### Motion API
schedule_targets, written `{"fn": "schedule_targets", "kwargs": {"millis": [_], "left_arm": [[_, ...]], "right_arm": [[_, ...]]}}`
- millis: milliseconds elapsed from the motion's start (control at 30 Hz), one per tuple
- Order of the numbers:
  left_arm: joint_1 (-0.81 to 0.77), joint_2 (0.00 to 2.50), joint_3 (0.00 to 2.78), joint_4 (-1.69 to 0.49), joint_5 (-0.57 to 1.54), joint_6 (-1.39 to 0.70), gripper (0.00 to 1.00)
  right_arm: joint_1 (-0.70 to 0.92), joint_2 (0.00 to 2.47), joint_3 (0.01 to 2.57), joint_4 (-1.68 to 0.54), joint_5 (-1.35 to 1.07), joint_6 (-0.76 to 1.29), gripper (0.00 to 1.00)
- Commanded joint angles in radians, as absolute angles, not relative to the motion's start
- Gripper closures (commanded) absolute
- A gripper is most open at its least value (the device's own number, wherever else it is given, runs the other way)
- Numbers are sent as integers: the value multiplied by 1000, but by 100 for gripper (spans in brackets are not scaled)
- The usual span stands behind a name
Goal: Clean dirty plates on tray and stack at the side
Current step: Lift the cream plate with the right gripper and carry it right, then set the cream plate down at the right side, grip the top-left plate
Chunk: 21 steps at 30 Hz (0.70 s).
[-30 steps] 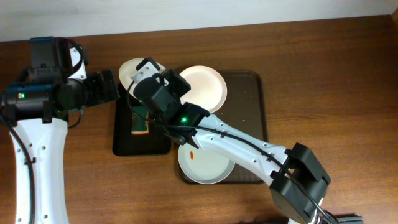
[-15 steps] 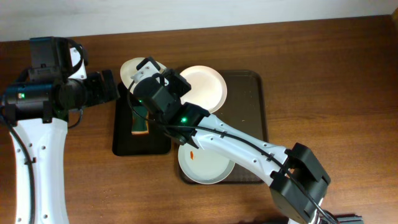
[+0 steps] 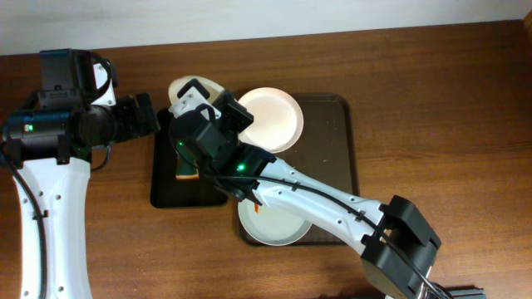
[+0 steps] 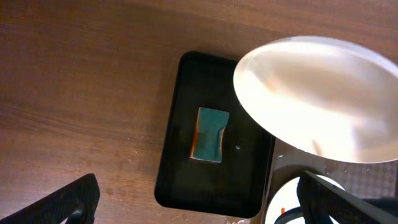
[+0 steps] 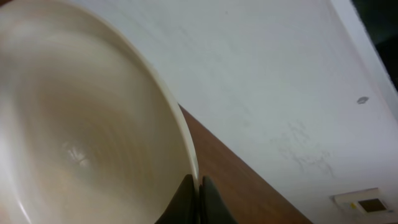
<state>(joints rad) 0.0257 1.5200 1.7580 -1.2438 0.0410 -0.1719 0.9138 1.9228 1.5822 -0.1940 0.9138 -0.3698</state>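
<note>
One white plate (image 4: 317, 99) hangs tilted in the air above the far end of the black tray (image 4: 180, 118), its thin rim pinched between the closed fingers of the right gripper (image 5: 198, 198). A second plate (image 3: 274, 116) lies at the far left corner of the brown tray (image 3: 337, 158), reaching over the raised rim. A third plate (image 3: 278, 224), marked with an orange smear (image 4: 282, 210), sits at the near edge, partly hidden by the right arm. The tray's right half is bare, textured surface. The left gripper (image 3: 148, 115), jaws spread wide and empty, hovers just left of the held plate. A green sponge (image 4: 209, 134) lies in the smooth black tray, and the wood-grain table (image 3: 432, 100) lies open to the right
</note>
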Motion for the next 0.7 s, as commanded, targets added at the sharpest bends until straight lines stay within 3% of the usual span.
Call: {"fn": "schedule_targets", "kwargs": {"millis": [0,67,100,167,233,367,467,667], "left_arm": [[29,1510,1770,-1243,37,-163,0],[29,1510,1770,-1243,37,-162,0],[29,1510,1770,-1243,37,-163,0],[29,1510,1770,-1243,37,-163,0],[29,1510,1770,-1243,37,-163,0],[29,1510,1770,-1243,37,-163,0],[29,1510,1770,-1243,37,-163,0],[29,1510,1770,-1243,37,-163,0]], "right_arm": [[899,1897,1594,-214,958,-213,96],[865,1879,1594,-294,943,-53,96],[810,1837,1594,-418,840,102,96],[732,1791,1594,-524,672,223,96],[548,1726,1594,-651,316,330,96],[149,1676,1594,-808,-237,342,96],[-181,1705,1586,-988,-303,319,96],[-567,1769,1379,-984,-303,312,96]]}}
